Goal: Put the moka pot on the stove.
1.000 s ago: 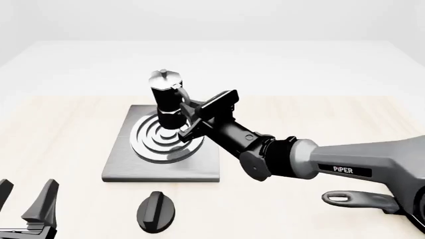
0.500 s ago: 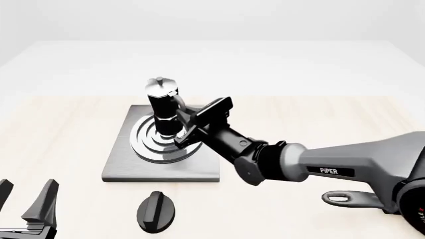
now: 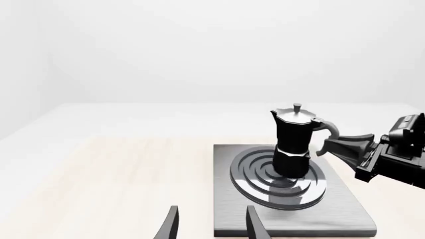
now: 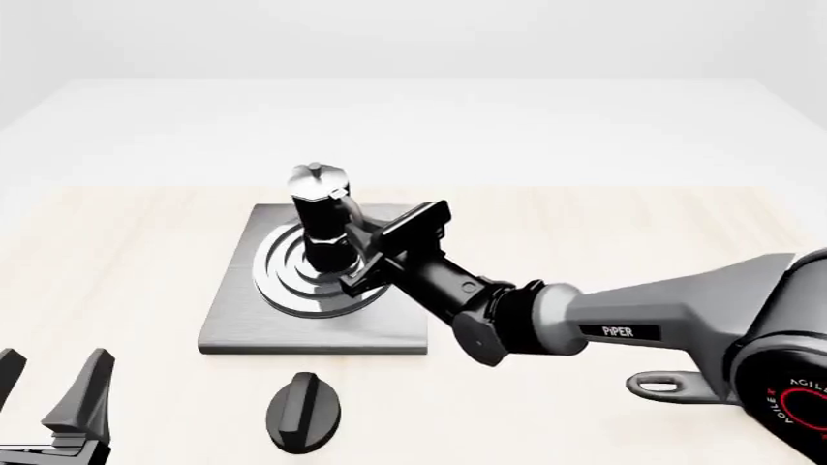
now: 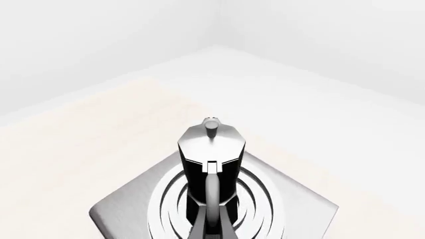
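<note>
The moka pot (image 4: 321, 221), black with a silver lid, stands upright over the middle of the ring burner of the grey stove (image 4: 246, 325). I cannot tell whether its base touches the rings. My right gripper (image 4: 360, 242) is shut on the pot's curved handle from the right. In the left wrist view the pot (image 3: 292, 144) is over the stove (image 3: 292, 221) with the right gripper (image 3: 334, 143) at its handle. In the right wrist view the pot (image 5: 211, 159) is dead ahead above the stove (image 5: 129, 209). My left gripper (image 4: 45, 392) is open and empty at the near left.
A black oval knob (image 4: 305, 412) lies on the table just in front of the stove. A grey looped handle end (image 4: 685, 387) shows under my right arm at the near right. The left gripper's fingertips (image 3: 171, 225) point toward the stove's near edge.
My right gripper has moved slightly left and lowered the moka pot down toward the centre of the burner. The left arm has not moved.
</note>
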`<action>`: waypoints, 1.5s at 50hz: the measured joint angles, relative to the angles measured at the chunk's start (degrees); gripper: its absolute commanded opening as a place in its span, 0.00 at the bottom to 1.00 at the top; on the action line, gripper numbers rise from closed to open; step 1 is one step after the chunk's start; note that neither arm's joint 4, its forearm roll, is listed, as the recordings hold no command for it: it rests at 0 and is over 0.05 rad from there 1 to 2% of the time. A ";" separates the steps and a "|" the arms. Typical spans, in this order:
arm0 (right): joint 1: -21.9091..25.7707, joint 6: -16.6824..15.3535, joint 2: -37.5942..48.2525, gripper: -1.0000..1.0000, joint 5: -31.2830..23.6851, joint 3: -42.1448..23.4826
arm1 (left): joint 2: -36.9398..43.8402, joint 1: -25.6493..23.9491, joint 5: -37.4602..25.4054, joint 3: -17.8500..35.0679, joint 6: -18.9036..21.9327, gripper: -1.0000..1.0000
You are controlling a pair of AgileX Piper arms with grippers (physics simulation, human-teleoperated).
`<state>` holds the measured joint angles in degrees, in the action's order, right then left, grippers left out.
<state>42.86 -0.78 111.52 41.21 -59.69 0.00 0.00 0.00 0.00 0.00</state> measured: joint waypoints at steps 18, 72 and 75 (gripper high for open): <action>-0.34 0.94 2.07 1.00 1.29 0.20 | 0.00 0.00 0.00 0.00 0.00 1.00; -0.56 0.76 -2.38 1.00 1.42 3.66 | 0.00 0.00 0.00 0.00 0.00 1.00; -0.59 0.77 -3.41 1.00 1.44 4.49 | 0.00 0.00 0.00 0.00 0.00 1.00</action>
<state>42.27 -0.01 108.11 42.66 -55.21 0.00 0.00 0.00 0.00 0.00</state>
